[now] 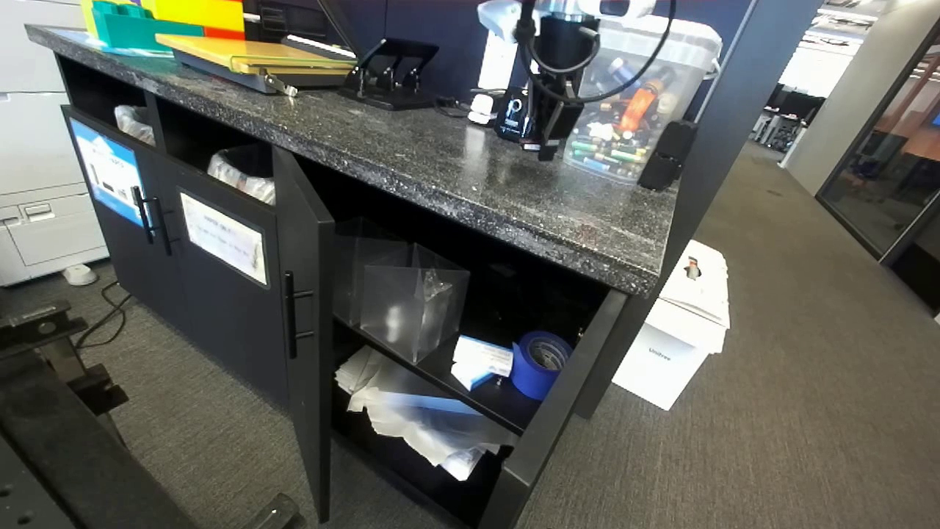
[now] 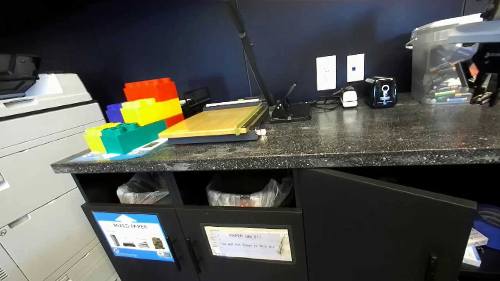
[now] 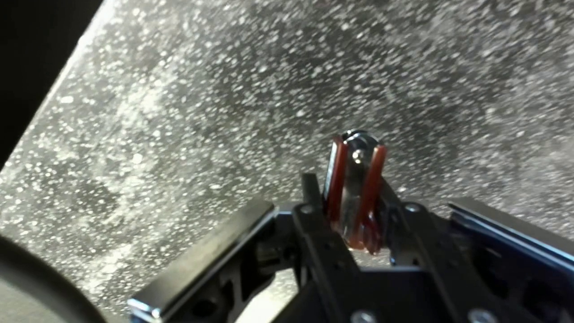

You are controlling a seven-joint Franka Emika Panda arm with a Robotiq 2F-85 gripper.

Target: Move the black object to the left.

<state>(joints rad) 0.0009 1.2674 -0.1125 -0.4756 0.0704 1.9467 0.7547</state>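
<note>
The black object shows in the wrist view as a small, dark, shiny piece with reddish-brown strips along both sides. My gripper is closed around it, one finger against each side, and its far end sticks out past the fingertips. In an exterior view my gripper points down over the speckled dark counter, in front of the clear tub. In an exterior view the gripper is cut by the right edge, with a small shiny bit at its tips. The height above the counter is hard to tell.
The clear tub of batteries stands behind the gripper, with a tall black slab beside it. A boxy black gadget, a white charger and a paper cutter stand along the counter. A cabinet door hangs open below.
</note>
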